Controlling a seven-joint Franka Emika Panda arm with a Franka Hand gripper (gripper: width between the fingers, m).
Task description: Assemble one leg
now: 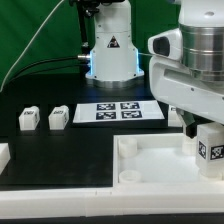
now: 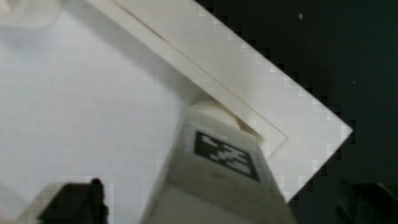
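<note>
A white leg point(image 1: 211, 149) with a black-and-white tag stands upright on the corner of the large white panel point(image 1: 150, 165), at the exterior view's right. My gripper point(image 1: 207, 138) hangs straight over it. In the wrist view the leg point(image 2: 222, 160) rises between my fingers point(image 2: 75, 203), and a strip of panel point(image 2: 89, 110) shows between the one finger and the leg's side. The jaws stand wide and do not press on the leg. Two more legs point(image 1: 28, 119) point(image 1: 57, 117) lie loose on the black table at the exterior view's left.
The marker board point(image 1: 118, 111) lies flat behind the panel. The arm's white base point(image 1: 110, 50) stands at the back in front of a green backdrop. A white part point(image 1: 3, 155) pokes in at the left edge.
</note>
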